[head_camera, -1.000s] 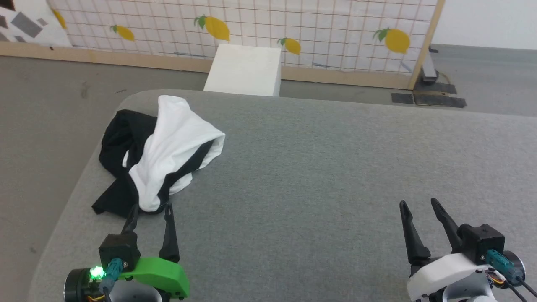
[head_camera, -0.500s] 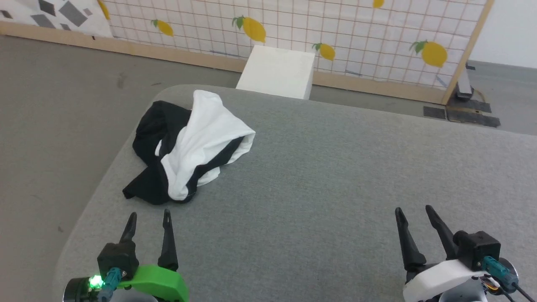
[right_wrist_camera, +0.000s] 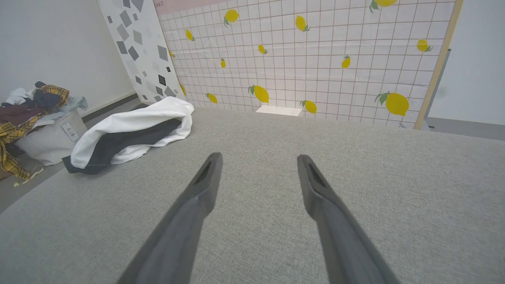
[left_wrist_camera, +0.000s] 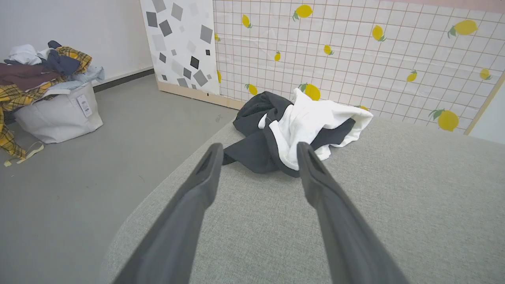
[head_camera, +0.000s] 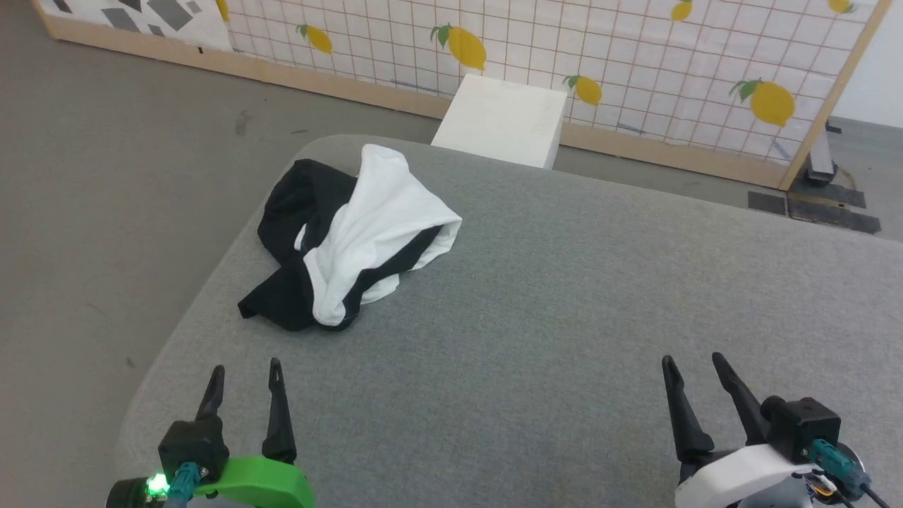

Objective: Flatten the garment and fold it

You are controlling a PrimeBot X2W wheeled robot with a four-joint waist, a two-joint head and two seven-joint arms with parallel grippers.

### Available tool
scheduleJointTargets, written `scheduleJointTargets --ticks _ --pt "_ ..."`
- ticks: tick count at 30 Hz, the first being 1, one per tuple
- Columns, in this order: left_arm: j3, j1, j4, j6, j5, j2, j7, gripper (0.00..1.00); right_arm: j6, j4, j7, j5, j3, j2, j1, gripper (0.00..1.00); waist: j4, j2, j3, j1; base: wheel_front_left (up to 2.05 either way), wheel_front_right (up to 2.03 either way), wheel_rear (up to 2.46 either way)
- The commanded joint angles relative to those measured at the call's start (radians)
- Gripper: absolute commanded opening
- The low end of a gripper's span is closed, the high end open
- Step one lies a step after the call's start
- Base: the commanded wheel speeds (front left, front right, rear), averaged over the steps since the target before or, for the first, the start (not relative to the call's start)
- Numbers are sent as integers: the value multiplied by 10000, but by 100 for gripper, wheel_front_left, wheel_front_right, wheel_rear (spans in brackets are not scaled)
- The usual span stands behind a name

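Note:
The garment (head_camera: 360, 240), a white T-shirt with black sleeves, lies crumpled in a heap near the far left corner of the grey table (head_camera: 564, 317). Its chest print is hidden in the folds. My left gripper (head_camera: 245, 368) hovers open near the table's front left, short of the heap, with nothing between its fingers. In the left wrist view the garment (left_wrist_camera: 300, 126) sits just beyond the left gripper (left_wrist_camera: 258, 148). My right gripper (head_camera: 691, 361) stands open at the front right, far from the shirt. The right wrist view has the garment (right_wrist_camera: 130, 134) off to the left of the right gripper (right_wrist_camera: 258, 157).
A white box (head_camera: 504, 120) stands on the floor behind the table, before a lemon-print grid screen (head_camera: 635, 63). A white basket heaped with clothes (left_wrist_camera: 47, 90) sits on the floor to the left. The table's left edge (head_camera: 190, 324) drops to grey floor.
The head camera has turned, so the whole scene shifted right. Both grippers sit slightly lower in view; the left one now stands farther from the heap. The garment lies unchanged.

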Motion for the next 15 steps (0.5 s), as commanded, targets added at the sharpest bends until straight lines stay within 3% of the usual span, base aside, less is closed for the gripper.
scheduleJointTargets --ticks 1,15 --pt "-19 208 45 61 -125 -31 -97 100 23 82 -108 110 0 -1 135 100 85 0 11 0 0 0 0" --pt "-117 392 125 250 -334 -38 -466 100 28 434 -474 434 37 -1 158 100 648 0 -12 0 0 0 0"
